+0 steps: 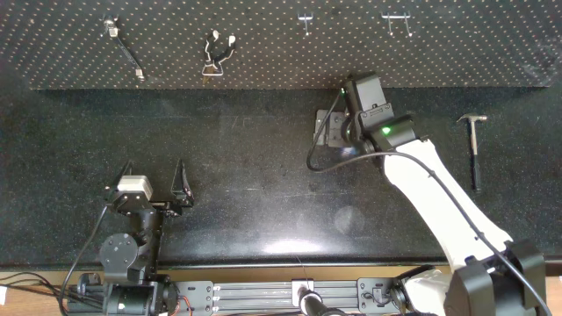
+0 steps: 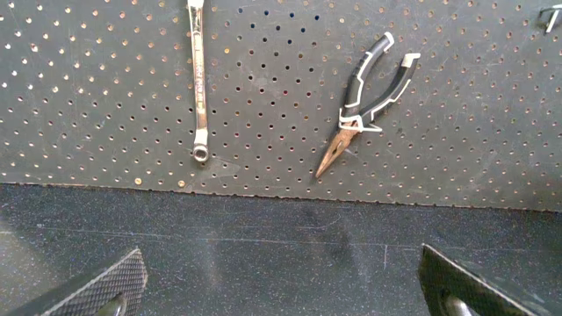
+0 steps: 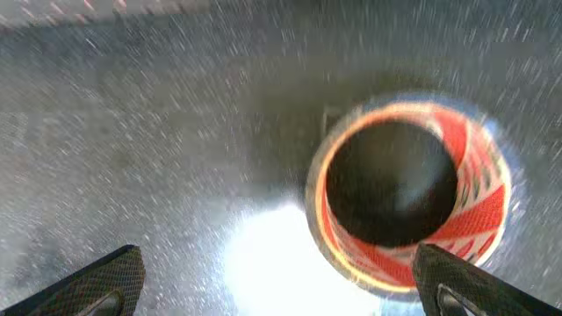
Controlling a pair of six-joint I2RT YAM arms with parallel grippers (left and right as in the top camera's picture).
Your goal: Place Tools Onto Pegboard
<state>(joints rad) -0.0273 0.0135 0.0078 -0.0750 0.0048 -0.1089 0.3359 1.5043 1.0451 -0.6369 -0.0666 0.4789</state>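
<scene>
A red-and-white tape roll (image 3: 408, 206) lies flat on the dark table, its hole facing up. My right gripper (image 3: 281, 298) hovers open just above it, the roll sitting off toward one finger rather than between the two. From above, the right gripper (image 1: 334, 128) is near the foot of the pegboard (image 1: 263, 61). A hammer (image 1: 474, 149) lies on the table at the far right. On the board hang a wrench (image 2: 200, 83) and pliers (image 2: 369, 96). My left gripper (image 1: 156, 180) rests open over the table at the left, facing the board and holding nothing.
Two bare hooks (image 1: 305, 22) (image 1: 397, 22) stick out of the pegboard's upper right part. A black cable (image 1: 327, 160) loops beside the right wrist. The table's front edge (image 1: 281, 260) runs above the arm bases.
</scene>
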